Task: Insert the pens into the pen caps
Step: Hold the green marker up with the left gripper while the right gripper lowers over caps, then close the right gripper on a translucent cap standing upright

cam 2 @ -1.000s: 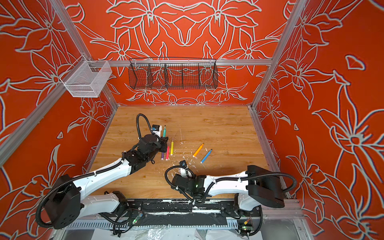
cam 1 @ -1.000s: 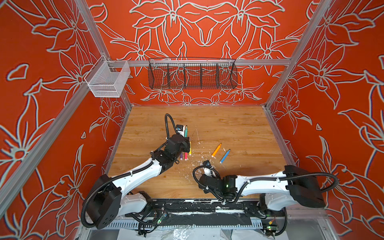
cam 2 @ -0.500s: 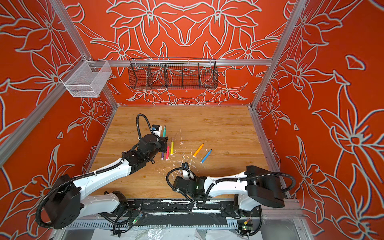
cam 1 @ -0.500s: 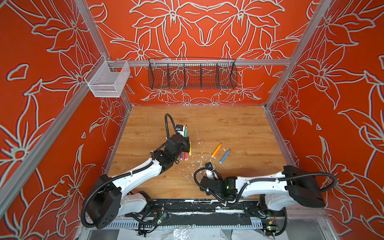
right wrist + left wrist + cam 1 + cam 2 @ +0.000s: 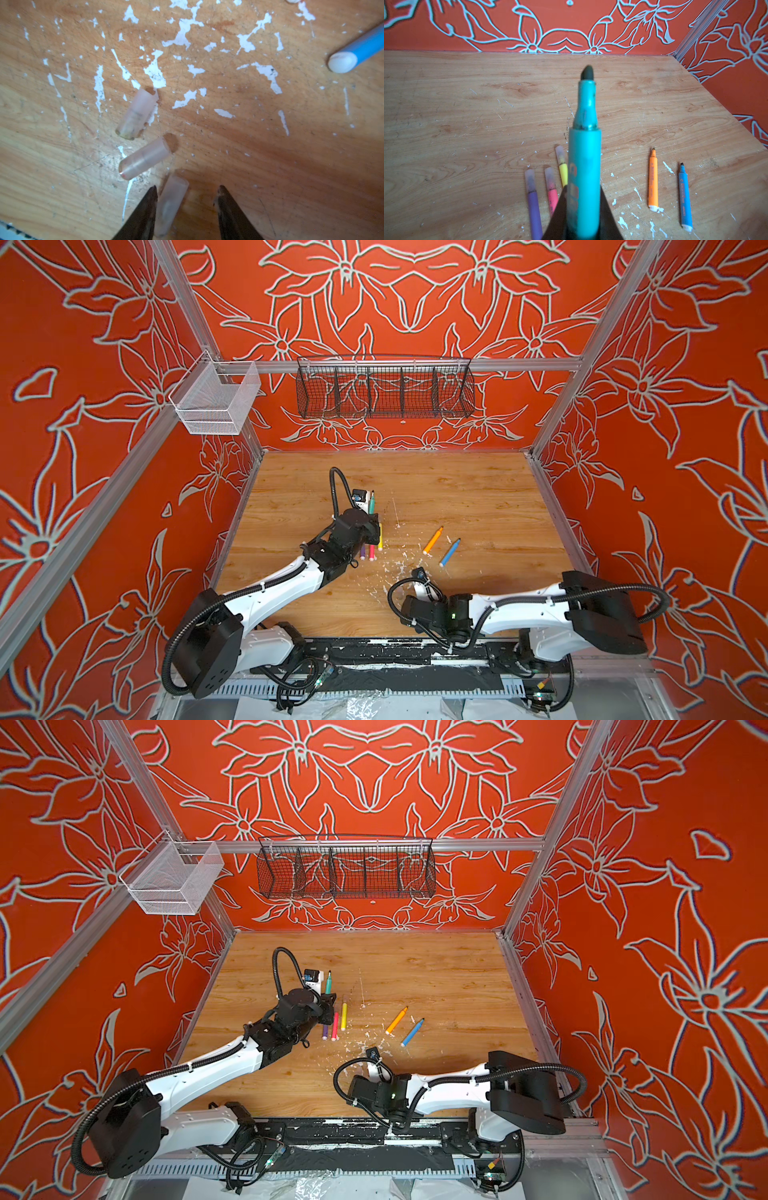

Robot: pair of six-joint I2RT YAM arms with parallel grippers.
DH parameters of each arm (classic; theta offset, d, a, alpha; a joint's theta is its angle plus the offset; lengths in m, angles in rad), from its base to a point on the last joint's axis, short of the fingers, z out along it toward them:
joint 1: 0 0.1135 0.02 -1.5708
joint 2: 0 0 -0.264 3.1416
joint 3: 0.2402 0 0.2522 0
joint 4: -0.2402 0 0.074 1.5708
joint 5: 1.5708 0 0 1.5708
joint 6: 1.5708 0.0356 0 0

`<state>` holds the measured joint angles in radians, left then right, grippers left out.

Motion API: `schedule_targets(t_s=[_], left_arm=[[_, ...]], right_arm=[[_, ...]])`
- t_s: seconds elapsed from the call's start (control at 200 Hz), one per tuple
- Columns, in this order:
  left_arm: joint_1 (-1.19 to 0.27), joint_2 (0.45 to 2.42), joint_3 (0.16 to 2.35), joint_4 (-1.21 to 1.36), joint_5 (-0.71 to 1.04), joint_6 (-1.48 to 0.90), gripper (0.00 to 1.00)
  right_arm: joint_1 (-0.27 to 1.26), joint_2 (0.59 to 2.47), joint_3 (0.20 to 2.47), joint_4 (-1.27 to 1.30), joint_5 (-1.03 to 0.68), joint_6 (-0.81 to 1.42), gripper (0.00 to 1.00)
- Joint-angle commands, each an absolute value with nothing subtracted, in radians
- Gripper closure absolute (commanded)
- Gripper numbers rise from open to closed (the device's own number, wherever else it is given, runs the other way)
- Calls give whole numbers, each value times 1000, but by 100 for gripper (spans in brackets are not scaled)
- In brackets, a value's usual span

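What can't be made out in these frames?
Right wrist view: whether the open right gripper touches the cap beside one finger; the finger overlaps its edge.
Top views: that cap, too small among white flecks.
Left wrist view: yellow pen barrel, behind the green pen; left gripper, cut by the frame edge.

I see the wood table [image 5: 457, 489] at ctr of both top views. Purple pen [image 5: 325, 1031], pink pen [image 5: 335, 1026] and yellow pen [image 5: 343, 1016] lie side by side, capped. To their right are the orange pen [image 5: 432, 540] and blue pen [image 5: 450, 552], uncapped. Lower in frame, 3 clear caps [image 5: 145, 158] lie loose among white flecks [image 5: 182, 35].
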<state>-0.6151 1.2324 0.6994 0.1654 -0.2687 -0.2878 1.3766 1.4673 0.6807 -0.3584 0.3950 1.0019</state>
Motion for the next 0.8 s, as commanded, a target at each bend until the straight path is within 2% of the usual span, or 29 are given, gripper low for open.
schedule_targets(t_s=[0.0,0.265,0.696,0.796], left_arm=[[-617,1226,716,168,-281,-277,100],[-617,1225,717,168,-278,-277,100],[-617,1220,717,167,-277,-276,100],[-617,1219,717,167,-276,-276,100]], right_arm=[[1385,1426,659,-445,426,1044,53],[1385,1416,650,-460,428,1048,54],[1378,1516,697,-497,467,1042,54],[1372,1503,683,-499,472,1048,66]])
